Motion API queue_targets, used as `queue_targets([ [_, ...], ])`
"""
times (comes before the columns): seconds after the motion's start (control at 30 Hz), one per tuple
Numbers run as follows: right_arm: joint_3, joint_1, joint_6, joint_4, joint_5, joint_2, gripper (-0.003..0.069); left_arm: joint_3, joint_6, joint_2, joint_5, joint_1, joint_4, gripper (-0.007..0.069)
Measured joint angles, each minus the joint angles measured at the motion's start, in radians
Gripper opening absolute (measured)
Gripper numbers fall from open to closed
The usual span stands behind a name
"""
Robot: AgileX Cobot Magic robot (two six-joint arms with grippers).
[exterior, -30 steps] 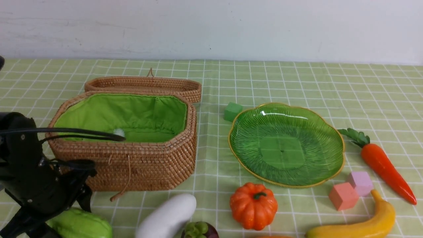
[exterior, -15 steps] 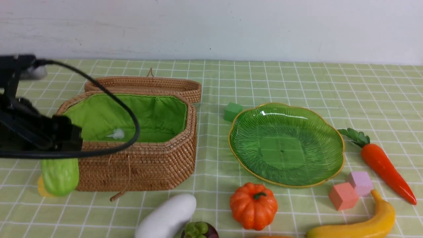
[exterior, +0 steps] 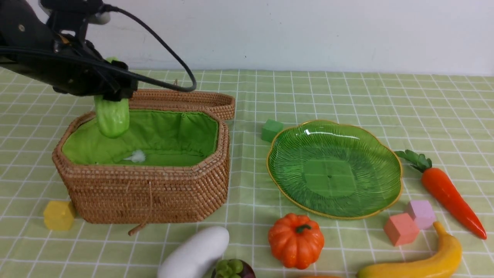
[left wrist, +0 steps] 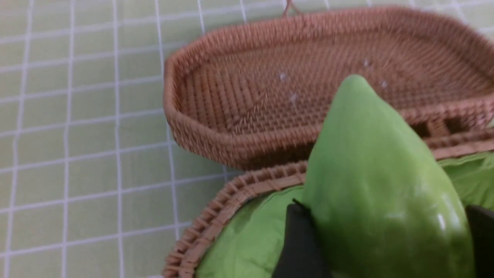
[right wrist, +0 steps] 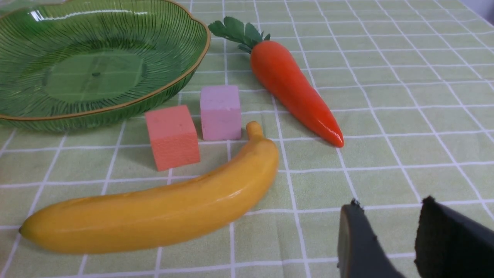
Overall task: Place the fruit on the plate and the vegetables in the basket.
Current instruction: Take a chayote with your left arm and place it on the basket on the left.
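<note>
The left gripper point(exterior: 114, 94) is clenched on the top of the green gourd point(exterior: 112, 117), which hangs upright in the air over the far left end of the open basket point(exterior: 146, 193). The gourd's lower end is at about rim height, above the green lining, not resting on it. The basket stands on the left half of the table, and its lid point(exterior: 173, 98) lies flat behind it toward the far edge.

The plate point(exterior: 397, 185) sits right of the middle with nothing on it. A green cube point(exterior: 271, 130) lies just beside its far left rim. The carrot point(exterior: 447, 195) lies near the right edge, leaves toward the plate. Along the near edge lie the banana point(exterior: 420, 264), the pumpkin point(exterior: 296, 239), the white eggplant point(exterior: 197, 253) and the mangosteen point(exterior: 231, 268), which is partly cut off. A pink cube point(exterior: 400, 229) and a lilac cube point(exterior: 421, 213) sit between plate and banana. A yellow cube point(exterior: 58, 215) lies at the basket's near left corner.

The right gripper point(right wrist: 397, 247) hovers over the cloth near the banana, jaws parted, holding nothing.
</note>
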Motion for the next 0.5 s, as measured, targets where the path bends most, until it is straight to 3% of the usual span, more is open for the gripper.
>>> queue_targets([
  [0.23,0.0,0.0,0.0,0.0,0.0,0.0,0.0241,-0.004,-0.047,0.025,0.011,-0.001,0.001,0.0483],
  [0.4,0.0,0.0,0.0,0.0,0.0,0.0,0.0241,-0.006,-0.068,0.022,0.044,-0.001,0.001,0.0628],
  [0.5,0.0,0.0,0.0,0.0,0.0,0.0,0.0241,-0.006,-0.069,0.01,0.077,-0.001,0.002,0.0664],
])
